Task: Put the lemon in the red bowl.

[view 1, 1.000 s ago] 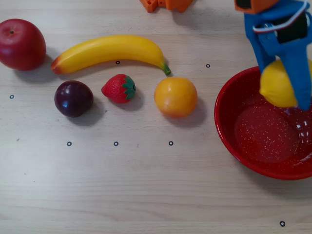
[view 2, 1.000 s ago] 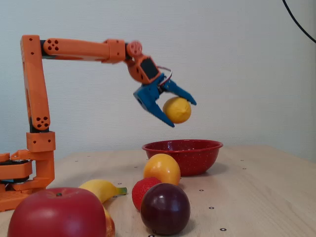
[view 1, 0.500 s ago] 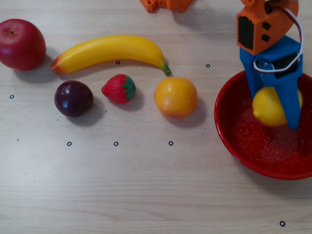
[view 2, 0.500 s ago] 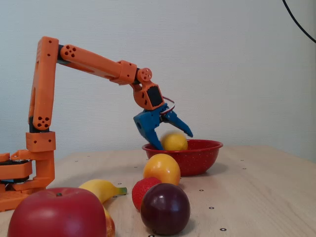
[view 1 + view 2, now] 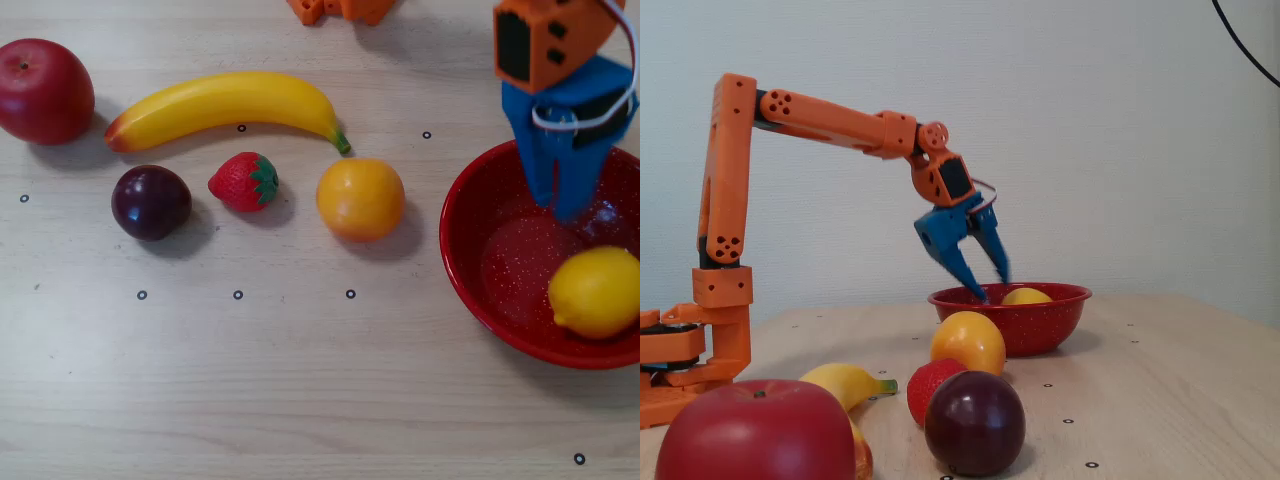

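The lemon (image 5: 596,291) lies inside the red bowl (image 5: 470,215), against its near right wall in the overhead view, and in the fixed view only its top (image 5: 1026,296) peeks above the rim (image 5: 1060,293). The gripper (image 5: 566,200) hangs over the bowl's far side with its blue fingers spread and nothing between them, the tips just above or at the rim in the fixed view (image 5: 992,285); it is apart from the lemon. So the placing looks done, and the step in hand is likely the retreat. To do that well, I would lift straight up first, so the lower finger clears the rim before any sideways swing; a drag across the edge could tip or slide the bowl, which sits free on the table (image 5: 300,390). The jaws can stay spread during the lift, since closing near the bowl's wall gains nothing and might catch it. Once the tips are clearly above the rim, the arm can fold back toward its base (image 5: 690,350), passing high over the orange (image 5: 361,198), the banana (image 5: 225,105) and the strawberry (image 5: 245,181), which lie to the bowl's left in the overhead view. The lemon is smooth and round, so a knock to the bowl might set it rolling, though the walls look deep enough to keep it in.
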### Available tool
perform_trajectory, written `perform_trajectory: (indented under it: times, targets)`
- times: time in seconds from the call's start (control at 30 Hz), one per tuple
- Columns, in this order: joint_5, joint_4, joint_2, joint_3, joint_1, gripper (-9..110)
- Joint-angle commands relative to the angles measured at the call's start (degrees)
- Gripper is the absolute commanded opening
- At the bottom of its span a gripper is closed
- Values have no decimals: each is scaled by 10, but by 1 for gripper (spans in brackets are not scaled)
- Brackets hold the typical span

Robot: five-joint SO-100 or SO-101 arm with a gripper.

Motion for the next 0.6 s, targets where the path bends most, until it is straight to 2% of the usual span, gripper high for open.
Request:
perform_trajectory:
  times: [0.0, 0.27, 0.57]
  targets:
    - [-3, 23, 118, -49, -45, 0]
    - [-11, 64, 306, 76, -123, 0]
    - [33, -38, 617, 445, -206, 0]
